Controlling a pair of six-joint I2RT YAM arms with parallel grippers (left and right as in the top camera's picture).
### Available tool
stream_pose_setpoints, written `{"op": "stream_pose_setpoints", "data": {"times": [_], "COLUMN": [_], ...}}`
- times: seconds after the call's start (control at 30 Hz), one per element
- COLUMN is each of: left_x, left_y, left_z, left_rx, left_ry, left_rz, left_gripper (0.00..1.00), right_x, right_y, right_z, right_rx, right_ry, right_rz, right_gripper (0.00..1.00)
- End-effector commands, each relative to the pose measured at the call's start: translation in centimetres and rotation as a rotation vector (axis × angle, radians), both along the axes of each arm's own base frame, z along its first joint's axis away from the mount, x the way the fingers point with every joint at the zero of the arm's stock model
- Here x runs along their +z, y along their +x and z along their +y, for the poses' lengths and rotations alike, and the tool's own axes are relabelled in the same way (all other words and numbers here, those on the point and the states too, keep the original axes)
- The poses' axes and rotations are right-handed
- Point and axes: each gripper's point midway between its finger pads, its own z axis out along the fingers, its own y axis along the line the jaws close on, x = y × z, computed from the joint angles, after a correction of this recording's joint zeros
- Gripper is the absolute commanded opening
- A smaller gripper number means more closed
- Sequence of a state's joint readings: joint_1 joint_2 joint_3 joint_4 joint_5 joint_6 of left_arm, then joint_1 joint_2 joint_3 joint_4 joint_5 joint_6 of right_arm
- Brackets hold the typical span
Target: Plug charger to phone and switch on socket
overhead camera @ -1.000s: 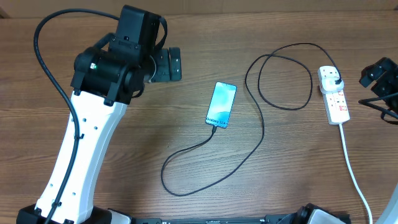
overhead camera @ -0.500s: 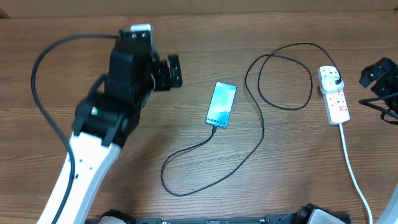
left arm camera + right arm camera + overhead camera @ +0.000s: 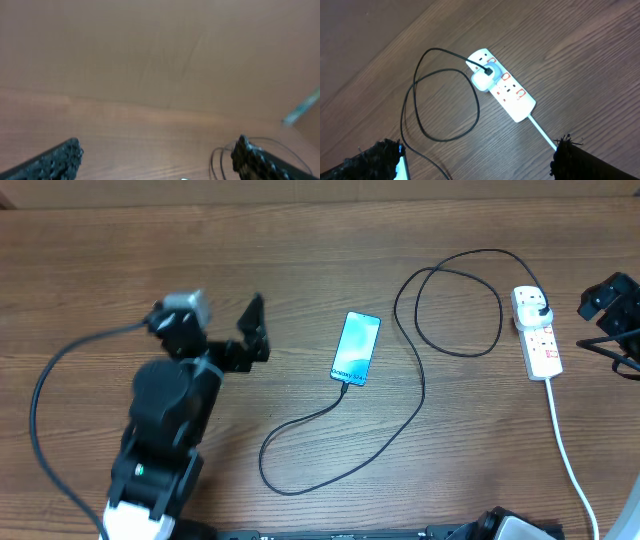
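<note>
While both grippers hang clear of everything, we see the phone (image 3: 357, 346) lying screen-up at the centre of the overhead frame. The charger (image 3: 424, 390) tip meets the phone's lower edge, so that join looks made. The cable loops down, up and round to the socket (image 3: 541, 340) at the right of the frame, where its plug (image 3: 482, 79) sits in the middle outlet. We judge that only the switching-on is left, but we cannot tell whether any of the red switches (image 3: 506, 76) is on. The left gripper (image 3: 256, 330), left of the phone and apart from it, has its jaws wide and empty. The right gripper (image 3: 476, 145), near the socket at the right edge, is likewise spread wide, holding nothing.
</note>
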State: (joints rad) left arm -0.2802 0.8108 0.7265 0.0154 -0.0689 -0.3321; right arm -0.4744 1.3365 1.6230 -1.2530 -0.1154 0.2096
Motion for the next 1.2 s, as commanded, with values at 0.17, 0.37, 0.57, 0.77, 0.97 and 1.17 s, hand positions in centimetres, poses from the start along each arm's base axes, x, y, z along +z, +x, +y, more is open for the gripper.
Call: {"op": "stream_pose_setpoints", "data": {"times": [0.17, 0.37, 0.57, 0.77, 0.97, 1.17], "left_x": [-1.9, -3.8, -5.8, -8.7, -11.4, -14.0], "left_y": [-4.0, -6.0, -7.1, -7.6, -7.7, -7.6], "left_z": [3.6, 5.3, 7.1, 8.4, 9.0, 9.7], "left_rx": [0.037, 0.077, 0.15, 0.2, 0.222, 0.247], "left_ry": [0.028, 0.123, 0.119, 0.078, 0.07, 0.075], "left_rz": [-0.191, -0.266, -0.282, -0.276, -0.231, -0.124], "left_gripper": [0.99, 1.0, 1.0, 1.0, 1.0, 0.99], "right_x": [0.3, 0.3, 0.3, 0.3, 0.3, 0.3], "right_y": [0.1, 0.1, 0.1, 0.1, 0.1, 0.1], "right_z": [0.0, 0.0, 0.0, 0.0, 0.0, 0.0], "right_rx": [-0.004, -0.004, -0.004, -0.004, -0.004, -0.004], "right_ry": [-0.002, -0.002, -0.002, -0.002, -0.002, -0.002], "right_rz": [-0.009, -0.009, -0.009, -0.009, -0.009, -0.009], "right_gripper": [1.0, 1.0, 1.0, 1.0, 1.0, 1.0]}}
